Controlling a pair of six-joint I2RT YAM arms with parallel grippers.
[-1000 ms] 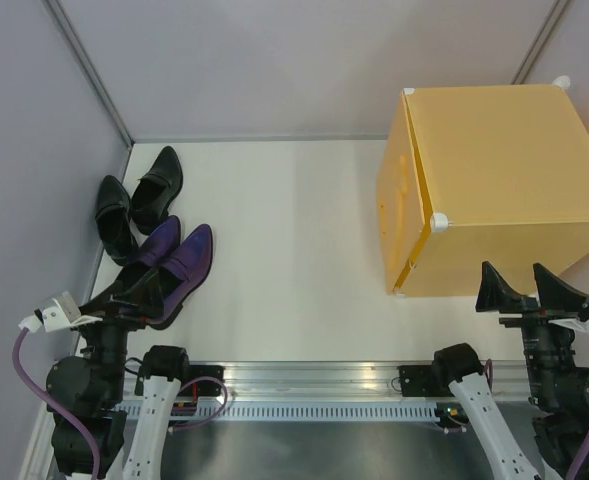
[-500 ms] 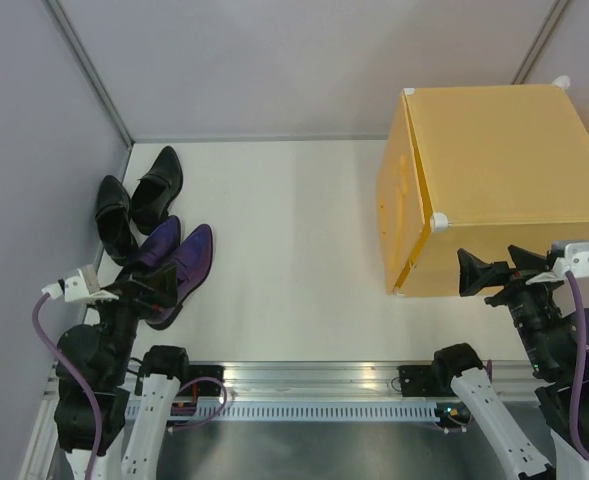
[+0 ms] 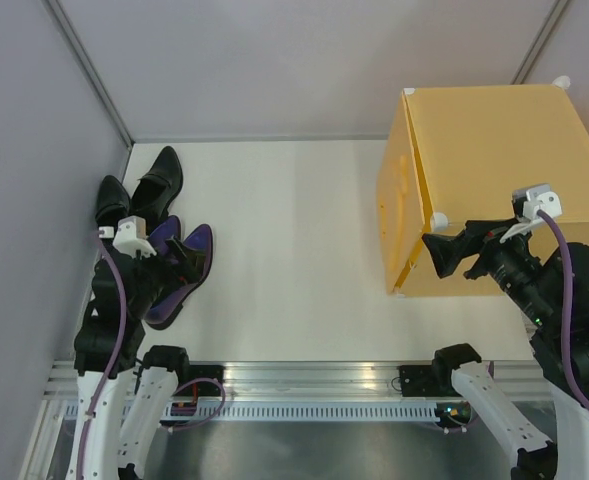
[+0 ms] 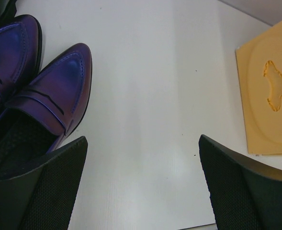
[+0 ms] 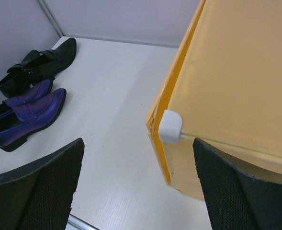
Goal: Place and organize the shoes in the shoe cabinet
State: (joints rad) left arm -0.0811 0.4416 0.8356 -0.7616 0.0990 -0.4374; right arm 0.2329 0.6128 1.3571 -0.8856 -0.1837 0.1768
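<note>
The black pair (image 3: 146,186) and the purple pair (image 3: 181,262) lie at the table's left edge, toes pointing away. My left gripper (image 3: 177,264) hangs open and empty over the purple shoes. In the left wrist view it (image 4: 141,143) frames bare table, with the nearer purple shoe (image 4: 59,91) just beyond its left finger. The yellow-orange shoe cabinet (image 3: 494,170) stands at the right, its door (image 3: 398,205) facing left and shut. My right gripper (image 3: 446,252) is open and empty beside the cabinet's near front corner. In the right wrist view it (image 5: 138,143) sits below the white corner connector (image 5: 171,126).
Grey walls close in the left side and the back of the white table (image 3: 294,230). The metal rail (image 3: 304,385) with the arm bases runs along the near edge. The embossed motif on the cabinet door (image 4: 274,86) shows in the left wrist view.
My left arm has swung forward and down over the purple shoes. My right arm has moved left and forward to the cabinet's near front corner. Both grippers stayed open.
</note>
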